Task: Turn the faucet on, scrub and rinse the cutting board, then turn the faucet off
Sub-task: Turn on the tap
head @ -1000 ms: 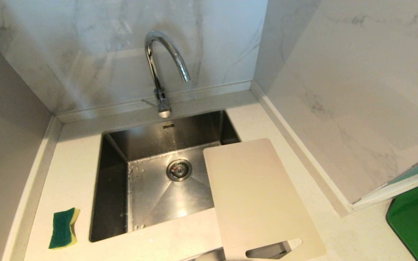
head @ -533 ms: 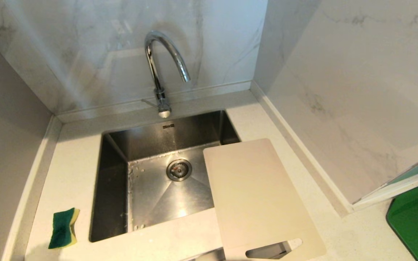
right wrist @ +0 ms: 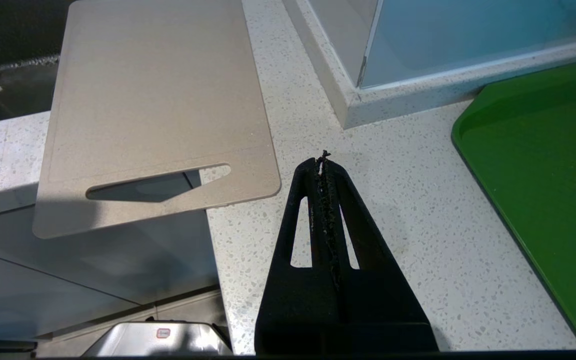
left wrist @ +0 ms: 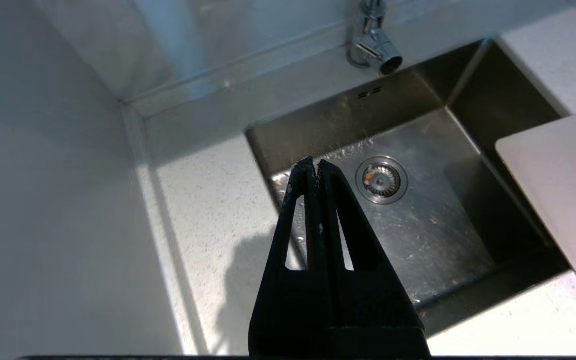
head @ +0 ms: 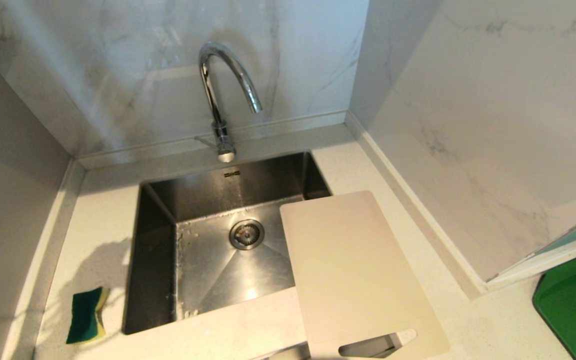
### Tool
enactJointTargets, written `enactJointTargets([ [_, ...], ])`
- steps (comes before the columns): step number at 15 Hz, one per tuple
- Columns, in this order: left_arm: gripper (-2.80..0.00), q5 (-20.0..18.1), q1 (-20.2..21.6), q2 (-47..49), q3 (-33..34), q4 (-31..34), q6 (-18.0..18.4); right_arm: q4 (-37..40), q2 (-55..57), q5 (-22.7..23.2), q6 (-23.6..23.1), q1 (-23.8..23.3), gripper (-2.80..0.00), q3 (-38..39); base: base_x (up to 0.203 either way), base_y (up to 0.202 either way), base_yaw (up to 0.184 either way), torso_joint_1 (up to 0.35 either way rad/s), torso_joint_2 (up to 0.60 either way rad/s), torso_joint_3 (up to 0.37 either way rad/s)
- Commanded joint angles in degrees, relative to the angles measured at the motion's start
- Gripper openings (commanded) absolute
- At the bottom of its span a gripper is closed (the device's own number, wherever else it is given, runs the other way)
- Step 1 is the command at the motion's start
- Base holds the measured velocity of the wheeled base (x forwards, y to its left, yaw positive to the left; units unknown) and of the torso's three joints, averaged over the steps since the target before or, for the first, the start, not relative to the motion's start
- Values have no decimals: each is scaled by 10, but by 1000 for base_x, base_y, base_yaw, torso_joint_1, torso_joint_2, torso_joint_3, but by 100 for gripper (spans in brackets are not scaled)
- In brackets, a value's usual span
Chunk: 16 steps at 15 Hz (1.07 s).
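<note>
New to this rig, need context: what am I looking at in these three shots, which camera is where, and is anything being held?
It is a two-armed wheeled robot at a kitchen sink. One picture looks down from its head; the other two come from cameras on each wrist, behind the black fingers. The head view shows the faucet, the steel sink, the cutting board lying partly over the sink's right edge, a green-and-yellow sponge on the counter to the left, and a green mat at far right. The left pincer hangs to the left of the sink; the right pincer is over the counter beside the board. Both are shut and empty.
</note>
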Motion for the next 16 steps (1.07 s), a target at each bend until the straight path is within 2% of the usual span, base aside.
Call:
enactJointTargets([
  [1, -280, 60, -78, 91, -46, 6, 5, 0, 0, 0, 0, 0, -280, 1, 0, 0, 0, 0, 0, 0],
  [3, -280, 111, -122, 144, -81, 9, 9, 0, 0, 0, 0, 0, -280, 1, 0, 0, 0, 0, 0, 0],
  [6, -280, 150, -155, 220, -138, 10, 13, 0, 0, 0, 0, 0, -280, 1, 0, 0, 0, 0, 0, 0],
  [11, -280, 175, -164, 350, -242, 13, 16, 0, 0, 0, 0, 0, -280, 1, 0, 0, 0, 0, 0, 0],
  [16, -280, 192, -170, 438, -326, 12, 18, 0, 0, 0, 0, 0, -280, 1, 0, 0, 0, 0, 0, 0],
])
